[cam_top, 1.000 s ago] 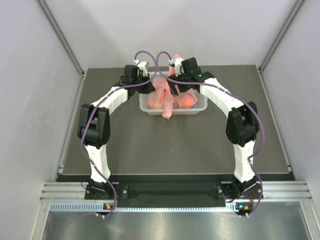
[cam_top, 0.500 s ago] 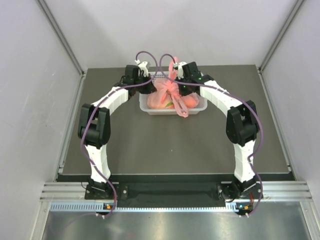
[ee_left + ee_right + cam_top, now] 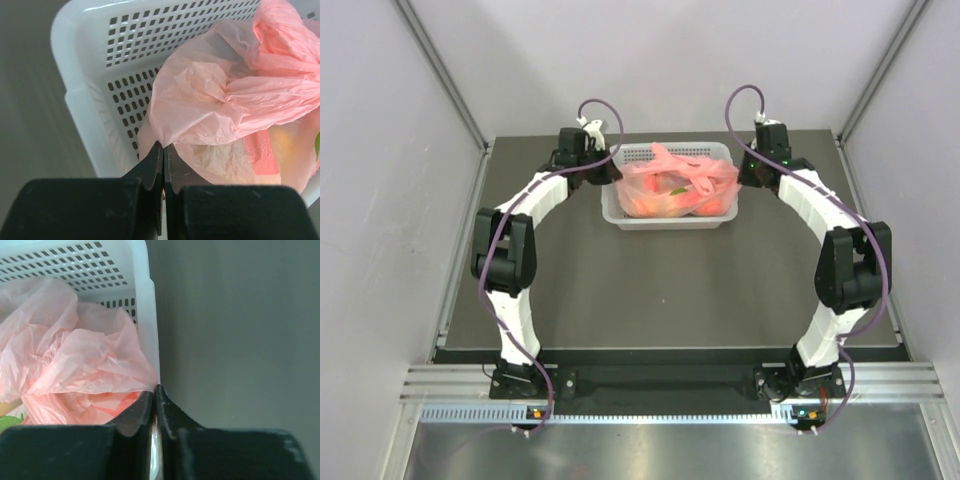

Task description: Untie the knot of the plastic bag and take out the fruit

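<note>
With left gripper (image 3: 162,146) clamped on bag (image 3: 210,105) at its left edge and right gripper (image 3: 155,389) pinched on its right corner, holds bag spread across basket (image 3: 82,75). Leaves knot (image 3: 693,178) on top between them, tails lying crosswise, seemingly nearer right arm.

— Contents seen?
— The fruit (image 3: 650,203) lies veiled under the plastic bag (image 3: 682,180): blurred orange patches, one green sliver, kinds indeterminate.
— The knot?
— Not distinguishable among the folds. Both wrist views crop the basket (image 3: 85,100) at their edges.
</note>
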